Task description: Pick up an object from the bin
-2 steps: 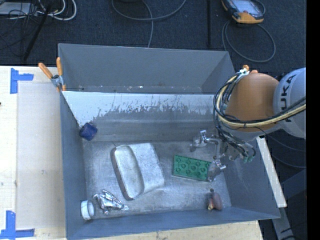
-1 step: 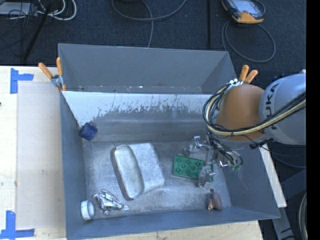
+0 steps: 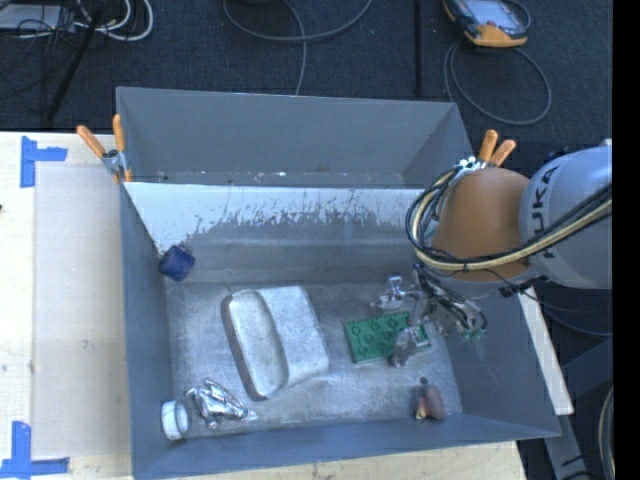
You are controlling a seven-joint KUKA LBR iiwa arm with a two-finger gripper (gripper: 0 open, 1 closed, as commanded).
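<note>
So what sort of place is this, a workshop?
Probably a robotics lab: a robot arm reaches into a grey metal bin holding odd bits like a green board, and loose cables lie on the dark floor behind.

Thing: I read the green plate (image 3: 372, 338) as the piece in question, since the gripper (image 3: 405, 346) sits at its right edge.
Look: flat, thin, oblong and mid green, with a few pale specks I cannot make out.
Pose: lying flat on the floor, its edges slightly askew.
Place: right of the grey slab (image 3: 272, 340), near it but apart, level with the slab's middle.
Hidden: the side away from the slab is covered by the gripper.
</note>
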